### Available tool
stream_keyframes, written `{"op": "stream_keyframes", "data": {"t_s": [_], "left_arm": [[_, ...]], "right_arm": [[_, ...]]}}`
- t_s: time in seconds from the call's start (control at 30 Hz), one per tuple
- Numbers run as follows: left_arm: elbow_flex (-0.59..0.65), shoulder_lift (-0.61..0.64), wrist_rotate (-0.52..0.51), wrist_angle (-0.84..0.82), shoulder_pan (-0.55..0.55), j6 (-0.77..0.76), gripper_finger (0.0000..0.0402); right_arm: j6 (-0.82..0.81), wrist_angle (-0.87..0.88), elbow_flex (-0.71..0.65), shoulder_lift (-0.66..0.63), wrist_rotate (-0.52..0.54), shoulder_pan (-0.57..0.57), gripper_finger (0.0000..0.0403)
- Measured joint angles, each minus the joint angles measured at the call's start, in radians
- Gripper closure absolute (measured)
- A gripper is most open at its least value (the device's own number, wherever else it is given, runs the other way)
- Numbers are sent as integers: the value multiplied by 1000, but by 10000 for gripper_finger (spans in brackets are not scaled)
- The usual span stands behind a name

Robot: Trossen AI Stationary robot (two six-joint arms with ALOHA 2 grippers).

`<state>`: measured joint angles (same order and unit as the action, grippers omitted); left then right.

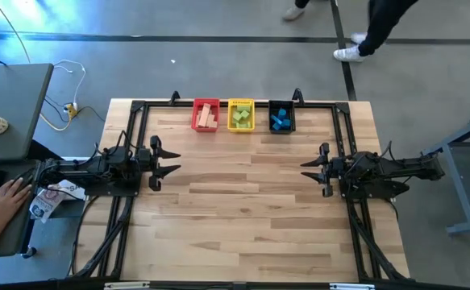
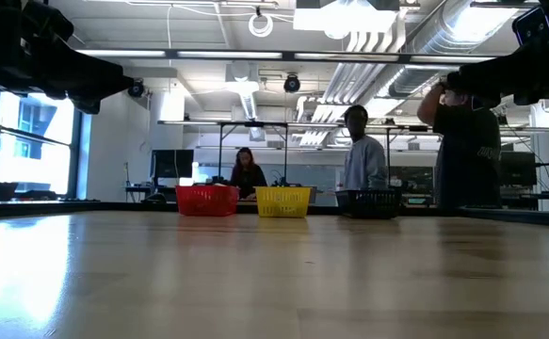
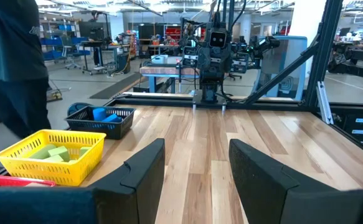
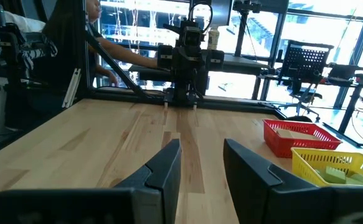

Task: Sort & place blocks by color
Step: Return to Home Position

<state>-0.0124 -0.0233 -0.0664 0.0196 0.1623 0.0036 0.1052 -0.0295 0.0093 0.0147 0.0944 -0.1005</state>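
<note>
Left side first: my left gripper hangs over the left edge of the table, fingers partly open with nothing between them, pointing straight across the boards. Moving along the far edge, the red bin holds the wooden blocks. A small gap away from it, the yellow bin holds the green blocks. Just beside that, the black bin holds the blue blocks. I see no loose block on the bare wood, so I judge the sorting finished and only the parking left to do. Over on the right, my right gripper mirrors the left one at the opposite edge, fingers partly open and empty, well apart from all three bins. To finish this cleanly, I'd keep both wrists level and tucked to their own sides. I'd make any last settling slow and small, and sweep nothing toward the far edge, where a nudge could tip a bin.
</note>
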Motion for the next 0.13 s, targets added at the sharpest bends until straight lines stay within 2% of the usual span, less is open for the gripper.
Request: {"op": "stream_keyframes", "data": {"t_s": [0.13], "left_arm": [[0,0,0,0,0,0,234]], "right_arm": [[0,0,0,0,0,0,295]]}}
